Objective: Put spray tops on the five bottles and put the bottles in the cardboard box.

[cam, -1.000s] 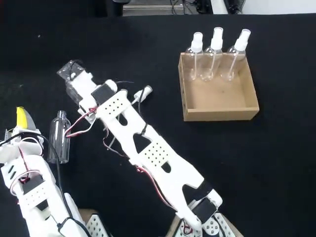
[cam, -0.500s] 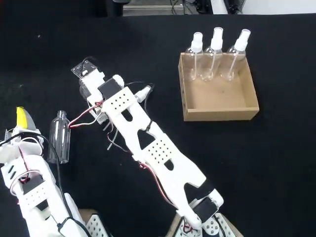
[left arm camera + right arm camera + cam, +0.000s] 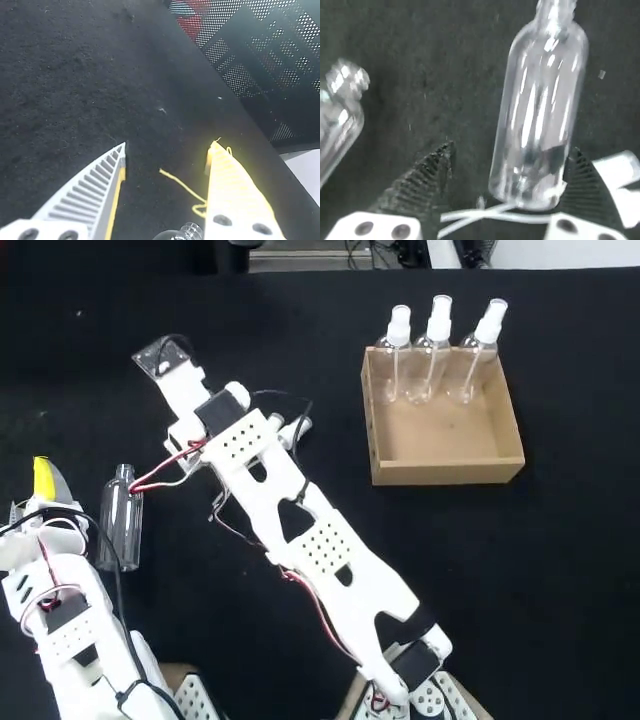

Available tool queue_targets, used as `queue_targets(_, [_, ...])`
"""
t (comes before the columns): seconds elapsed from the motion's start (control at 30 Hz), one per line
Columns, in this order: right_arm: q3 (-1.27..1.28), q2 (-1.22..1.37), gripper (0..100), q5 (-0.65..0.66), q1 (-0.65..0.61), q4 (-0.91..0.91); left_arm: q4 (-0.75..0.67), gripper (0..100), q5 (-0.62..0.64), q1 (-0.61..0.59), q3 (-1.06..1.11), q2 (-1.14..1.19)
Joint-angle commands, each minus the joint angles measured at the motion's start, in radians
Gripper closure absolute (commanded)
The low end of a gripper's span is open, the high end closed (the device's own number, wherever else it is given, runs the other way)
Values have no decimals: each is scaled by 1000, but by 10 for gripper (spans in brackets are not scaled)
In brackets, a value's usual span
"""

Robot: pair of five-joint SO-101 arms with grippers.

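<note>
The right gripper (image 3: 511,149) stood wide around a clear bottle (image 3: 540,110), perhaps touching one finger; the left gripper (image 3: 169,146) gaped wide at near left.

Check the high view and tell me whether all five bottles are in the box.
No, three bottles stand in the box, and one uncapped bottle lies on the table outside it.

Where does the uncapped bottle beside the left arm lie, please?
In the high view, the uncapped bottle lies at the left, beside the left gripper, far from the cardboard box.
</note>
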Motion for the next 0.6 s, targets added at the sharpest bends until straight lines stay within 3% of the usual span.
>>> queue_targets(0.0, [2, -62, 712, -8, 20, -98, -18, 748, 8, -1, -64, -17])
queue_targets(0.57, [-2, 81, 716, -8, 21, -121, -18, 748, 8, -1, -64, -17])
